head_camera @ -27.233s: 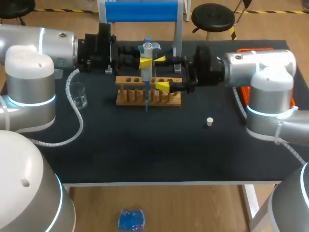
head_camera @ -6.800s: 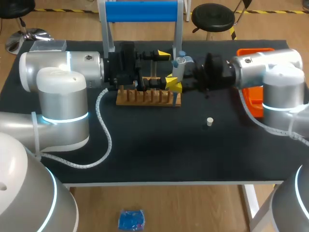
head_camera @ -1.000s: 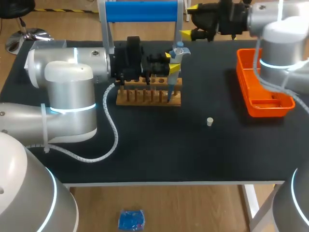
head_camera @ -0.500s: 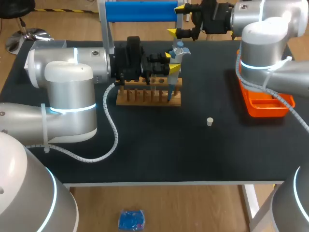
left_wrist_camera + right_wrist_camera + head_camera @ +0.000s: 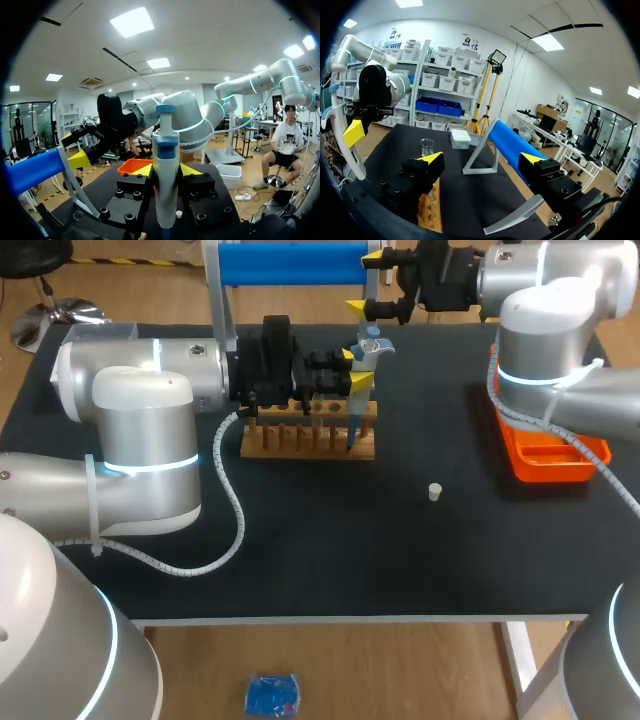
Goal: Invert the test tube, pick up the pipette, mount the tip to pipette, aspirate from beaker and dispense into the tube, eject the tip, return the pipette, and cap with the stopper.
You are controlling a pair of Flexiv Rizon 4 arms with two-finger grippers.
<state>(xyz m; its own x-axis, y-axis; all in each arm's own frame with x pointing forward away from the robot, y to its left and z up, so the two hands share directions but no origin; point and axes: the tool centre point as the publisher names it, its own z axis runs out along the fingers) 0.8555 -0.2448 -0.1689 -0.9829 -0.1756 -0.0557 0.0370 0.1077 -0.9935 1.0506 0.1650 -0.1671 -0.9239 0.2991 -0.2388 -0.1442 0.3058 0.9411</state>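
My left hand [image 5: 355, 370] clamps the white-and-blue plastic pipette [image 5: 371, 340] upright, mid-frame. My right hand [image 5: 368, 282], spread and empty, sits just above it, upper middle.

From above and behind, my head camera looks down on nearly the whole black tabletop [image 5: 330, 550], my left arm [image 5: 140, 390] entering at mid-left of frame, my right arm [image 5: 540, 290] at upper right. The left wrist camera sits close behind the pipette [image 5: 165, 165], facing my right arm. The right wrist camera looks low along the wooden rack [image 5: 431, 212]. All three take in the blue-barred stand [image 5: 290, 262].
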